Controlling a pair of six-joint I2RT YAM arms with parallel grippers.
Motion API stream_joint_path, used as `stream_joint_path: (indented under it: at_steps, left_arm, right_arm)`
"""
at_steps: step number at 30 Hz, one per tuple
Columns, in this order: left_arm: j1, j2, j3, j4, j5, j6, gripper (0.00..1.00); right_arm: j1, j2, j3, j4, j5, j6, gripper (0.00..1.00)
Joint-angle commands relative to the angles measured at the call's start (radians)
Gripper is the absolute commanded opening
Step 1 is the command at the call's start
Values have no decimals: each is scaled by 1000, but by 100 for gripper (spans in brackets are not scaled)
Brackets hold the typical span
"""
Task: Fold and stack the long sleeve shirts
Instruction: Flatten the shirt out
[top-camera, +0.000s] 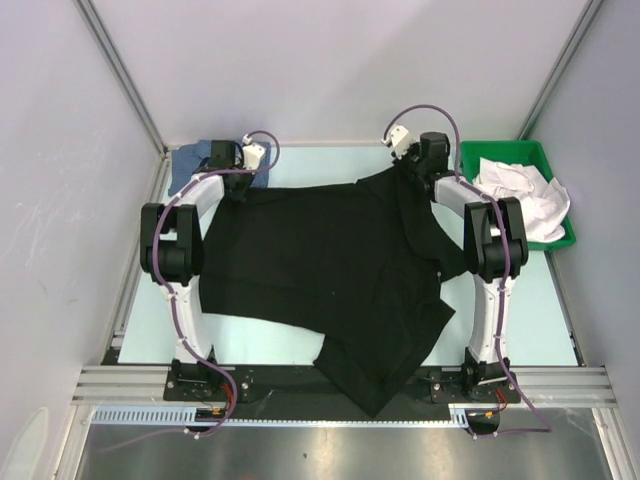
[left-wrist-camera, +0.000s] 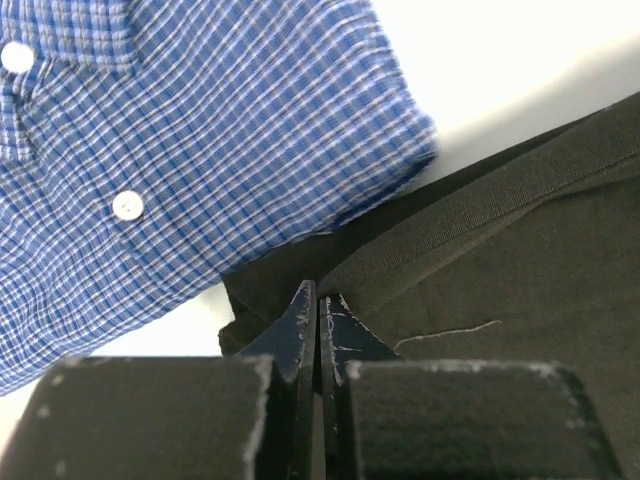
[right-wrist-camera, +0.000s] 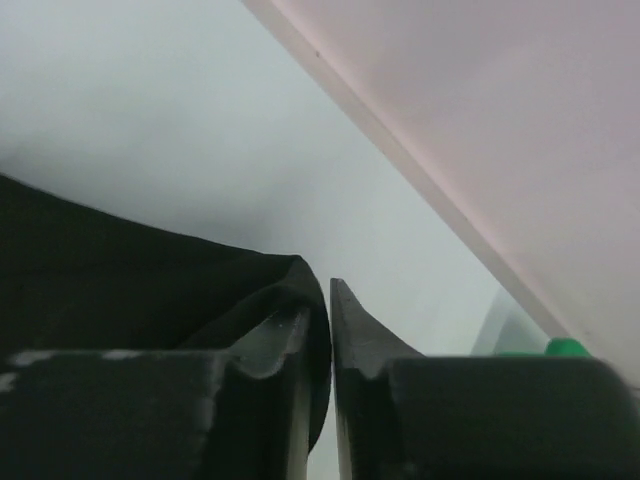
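The large black shirt (top-camera: 330, 260) lies spread over the middle of the table, one part hanging over the near edge. My left gripper (top-camera: 236, 172) is shut on its far left edge; the left wrist view shows the closed fingertips (left-wrist-camera: 318, 305) pinching the black cloth (left-wrist-camera: 500, 250). My right gripper (top-camera: 412, 160) is shut on the shirt's far right corner, black cloth (right-wrist-camera: 150, 270) wrapped round the left finger (right-wrist-camera: 300, 320). The blue checked shirt (top-camera: 195, 160) with white buttons lies folded at the far left corner, right beside the left gripper, and fills the upper left of the left wrist view (left-wrist-camera: 200, 140).
A green bin (top-camera: 520, 190) holding white cloth (top-camera: 525, 195) stands at the far right, beside the right arm. Walls close the table on the left, far and right sides. The right gripper is close to the far wall (right-wrist-camera: 480, 120).
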Motion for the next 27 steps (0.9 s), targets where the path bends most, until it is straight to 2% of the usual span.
stream_joint_path:
  at_steps: [1,2,3,4,5,7,8,11,15,18,23,24,25,27]
  left_arm:
    - [51,8,82,-25,2,-32,5]
    - [59,2,91,-45,31,-29,19]
    - [66,-16,80,-59,73,-23,27]
    - [70,-42,62,-56,117,-23,33]
    - [100,-109,39,-52,146,-23,44]
    - [117,-179,-38,-53,205,8,52]
    - [119,-252,-64,-62,217,25,58]
    - [119,-355,-185,-82,237,89,62]
    - [117,-488,-303,-121,265,145,70]
    - [117,-527,-344,-153,306,161,75]
    - [117,-581,-386,-182,363,168,82]
    - [117,-585,-391,-188,381,169,83]
    - [117,-587,-392,-200,384,171,91]
    - [117,-598,-400,-219,395,174,92]
  right_arm:
    - [10,38,208,-60,61,-31,29]
    - [16,45,242,-130,66,-36,40]
    - [17,50,278,-219,72,-56,64]
    - [19,48,302,-386,89,-69,74]
    - [22,38,331,-460,107,-79,77]
    - [11,-22,313,-607,132,-109,84]
    - [5,-48,274,-627,144,-103,85]
    - [-35,-151,247,-768,129,-70,86]
    - [-69,-217,240,-1047,29,-8,84]
    - [-70,-255,182,-1176,-87,32,82]
    - [-47,-281,37,-1204,-179,119,84]
    - [-43,-283,10,-1177,-173,145,87]
    - [-38,-283,-33,-1157,-163,159,87]
    - [-24,-277,-69,-1093,-114,199,88]
